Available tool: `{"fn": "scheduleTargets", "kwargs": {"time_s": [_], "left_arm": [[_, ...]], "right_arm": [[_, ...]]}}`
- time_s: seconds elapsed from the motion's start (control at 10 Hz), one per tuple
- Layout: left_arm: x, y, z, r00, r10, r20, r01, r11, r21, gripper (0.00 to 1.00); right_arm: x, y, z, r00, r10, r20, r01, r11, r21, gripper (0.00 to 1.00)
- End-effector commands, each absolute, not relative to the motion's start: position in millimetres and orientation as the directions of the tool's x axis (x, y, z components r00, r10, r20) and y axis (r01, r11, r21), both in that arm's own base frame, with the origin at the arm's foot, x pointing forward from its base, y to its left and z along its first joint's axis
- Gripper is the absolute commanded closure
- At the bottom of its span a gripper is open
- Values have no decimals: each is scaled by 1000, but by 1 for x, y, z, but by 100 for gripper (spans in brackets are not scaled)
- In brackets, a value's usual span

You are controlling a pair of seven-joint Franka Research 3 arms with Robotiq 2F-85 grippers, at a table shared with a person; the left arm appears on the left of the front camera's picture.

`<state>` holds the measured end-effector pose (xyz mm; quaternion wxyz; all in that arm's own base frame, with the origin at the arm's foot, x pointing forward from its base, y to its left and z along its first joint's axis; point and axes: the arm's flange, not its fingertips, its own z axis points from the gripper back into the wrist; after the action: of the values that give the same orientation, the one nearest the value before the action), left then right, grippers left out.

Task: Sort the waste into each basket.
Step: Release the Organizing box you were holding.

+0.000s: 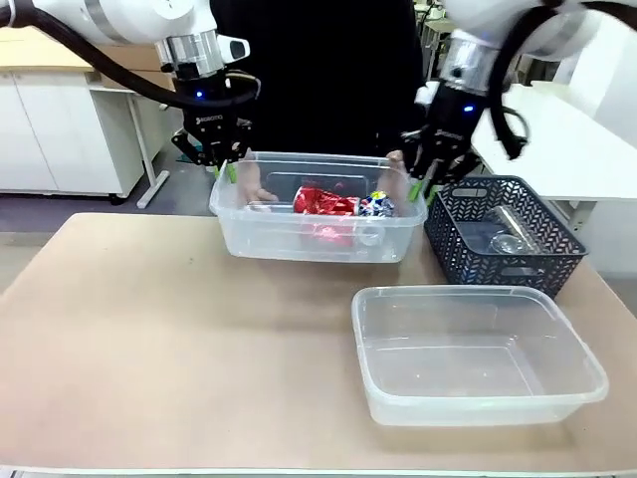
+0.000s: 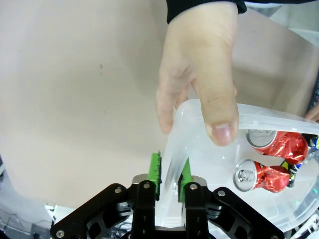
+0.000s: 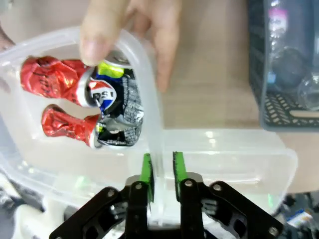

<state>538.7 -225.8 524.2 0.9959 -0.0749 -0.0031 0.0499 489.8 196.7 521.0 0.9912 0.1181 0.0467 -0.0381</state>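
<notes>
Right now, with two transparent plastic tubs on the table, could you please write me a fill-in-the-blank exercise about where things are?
1. The far transparent rectangular plastic tub holds crushed red and silver drink ___.
2. The near transparent rectangular plastic tub is ___.
3. The clear plastic bottles lie in the dark blue-grey perforated mesh ___.
4. The left gripper and the right gripper each have the far tub's wall between their green ___.
Missing words: cans; empty; basket; pads.
</notes>
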Motion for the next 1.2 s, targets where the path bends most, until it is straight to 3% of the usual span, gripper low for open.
{"fn": "scheduleTargets", "kwargs": {"time_s": [0.0, 0.1, 0.2, 0.3, 0.4, 0.6, 0.8, 0.9, 1.1], "left_arm": [[528, -220, 541, 992, 110, 61, -99, 983, -155, 0], [518, -215, 553, 988, 119, 103, -101, 982, -160, 0], [506, -207, 566, 981, 129, 146, -102, 979, -175, 0], [493, -199, 575, 969, 159, 190, -122, 974, -193, 8], [478, -194, 580, 967, 139, 215, -86, 967, -240, 0], [464, -192, 579, 970, 63, 234, 16, 947, -320, 0], [462, -194, 571, 981, 5, 195, 57, 948, -312, 0], [467, -200, 592, 969, 97, 228, -28, 958, -286, 0], [467, -200, 592, 969, 97, 228, -28, 958, -286, 0]], "right_arm": [[428, 155, 535, 987, -148, 58, 121, 935, 334, 6], [411, 146, 547, 981, -158, 113, 108, 927, 360, 0], [397, 136, 562, 970, -171, 176, 86, 909, 408, 0], [387, 124, 572, 955, -180, 235, 50, 881, 470, 0], [381, 114, 575, 947, -195, 254, 38, 856, 516, 0], [387, 110, 565, 950, -185, 251, 8, 818, 576, 0], [397, 120, 560, 957, -156, 246, -11, 824, 566, 0], [381, 108, 577, 946, -217, 241, 54, 838, 543, 0], [381, 108, 577, 946, -217, 241, 54, 838, 543, 0]]}}
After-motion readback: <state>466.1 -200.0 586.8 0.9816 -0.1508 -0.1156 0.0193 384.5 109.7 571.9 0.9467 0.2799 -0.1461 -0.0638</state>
